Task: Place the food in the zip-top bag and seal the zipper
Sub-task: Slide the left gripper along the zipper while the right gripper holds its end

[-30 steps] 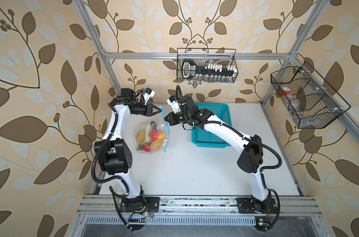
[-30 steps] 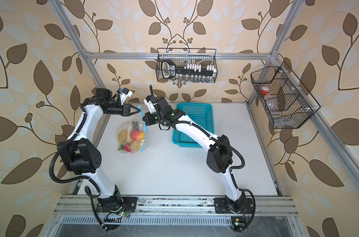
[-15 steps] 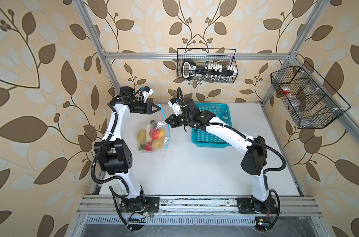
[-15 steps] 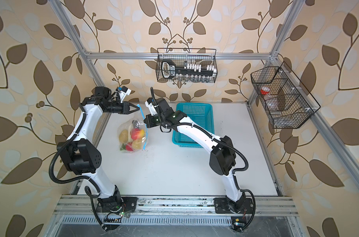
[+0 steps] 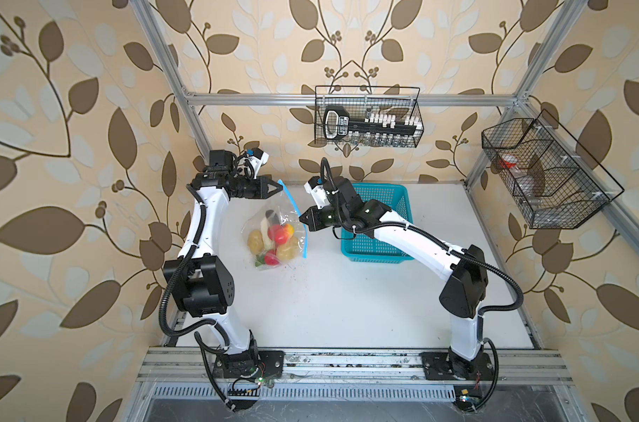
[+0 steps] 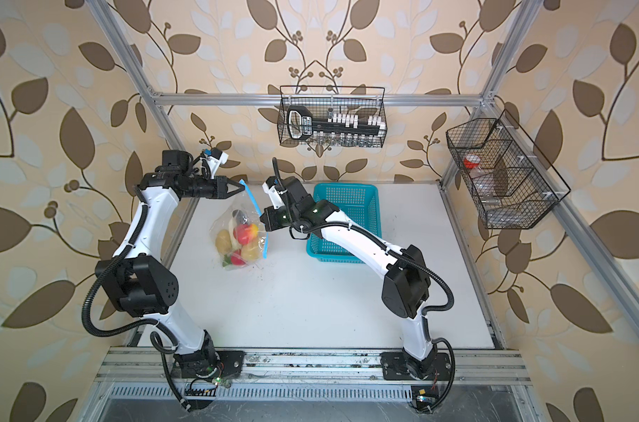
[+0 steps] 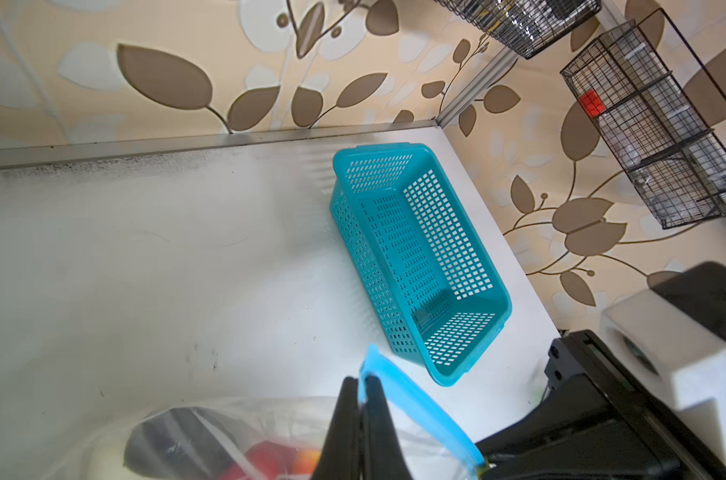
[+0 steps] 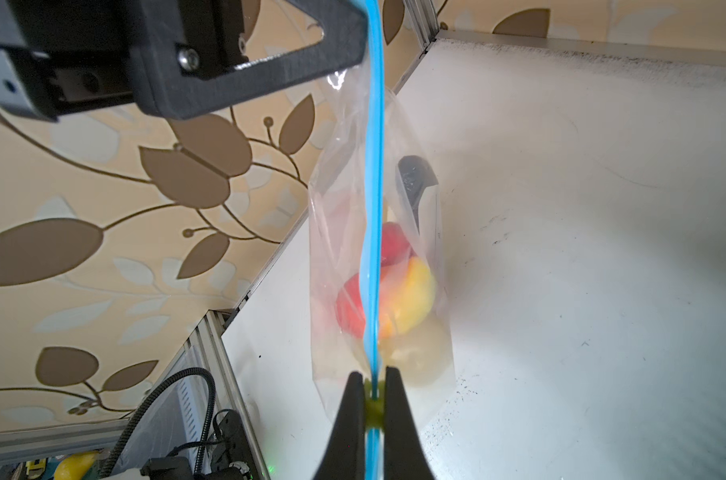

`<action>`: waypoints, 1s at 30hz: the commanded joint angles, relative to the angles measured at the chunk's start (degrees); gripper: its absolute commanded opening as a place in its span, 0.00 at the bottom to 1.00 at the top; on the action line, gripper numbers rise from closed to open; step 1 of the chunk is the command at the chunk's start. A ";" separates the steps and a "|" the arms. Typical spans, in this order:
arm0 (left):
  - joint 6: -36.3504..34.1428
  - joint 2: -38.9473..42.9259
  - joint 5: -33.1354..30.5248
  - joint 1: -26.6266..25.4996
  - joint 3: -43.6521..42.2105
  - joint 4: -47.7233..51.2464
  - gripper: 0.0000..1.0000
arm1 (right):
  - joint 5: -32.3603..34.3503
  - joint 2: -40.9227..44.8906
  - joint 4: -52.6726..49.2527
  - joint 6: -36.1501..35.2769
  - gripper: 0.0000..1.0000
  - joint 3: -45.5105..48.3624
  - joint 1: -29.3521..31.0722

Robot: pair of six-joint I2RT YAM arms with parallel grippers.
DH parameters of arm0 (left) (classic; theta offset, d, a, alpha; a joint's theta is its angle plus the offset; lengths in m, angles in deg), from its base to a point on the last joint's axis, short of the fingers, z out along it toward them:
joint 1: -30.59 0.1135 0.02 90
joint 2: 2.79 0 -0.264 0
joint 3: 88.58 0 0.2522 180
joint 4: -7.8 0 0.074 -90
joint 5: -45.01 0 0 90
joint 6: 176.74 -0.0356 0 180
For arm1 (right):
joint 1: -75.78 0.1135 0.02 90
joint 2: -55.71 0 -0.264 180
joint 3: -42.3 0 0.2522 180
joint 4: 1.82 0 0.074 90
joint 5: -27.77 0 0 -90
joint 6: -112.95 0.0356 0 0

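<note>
Right wrist view, A: right gripper [image 8: 371, 380] is clamped on the zipper [image 8: 374, 166] slider [image 8: 373, 407]. Left gripper [image 8: 355, 25] pinches the far end. The bag [image 8: 340, 187] hangs between, food [image 8: 411, 291] inside.
B: Film looks limp and slippery, and the load sags. I'd hold the stiff strip only.

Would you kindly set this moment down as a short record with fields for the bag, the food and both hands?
left hand: shut on one end of the zipper
right hand: shut on the yellow slider tab, partway along the zipper
zip-top bag: clear, stretched between the two hands
food: inside the bag, bunched in its lower part; none seen loose
turquoise basket: on the white table, no food seen in it
seal: cannot tell how far it is closed
</note>
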 commanded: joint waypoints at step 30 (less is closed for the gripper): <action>11.69 5.65 -6.81 1.19 5.43 -9.03 0.00 | 5.07 13.10 -0.39 0.18 0.00 16.71 1.87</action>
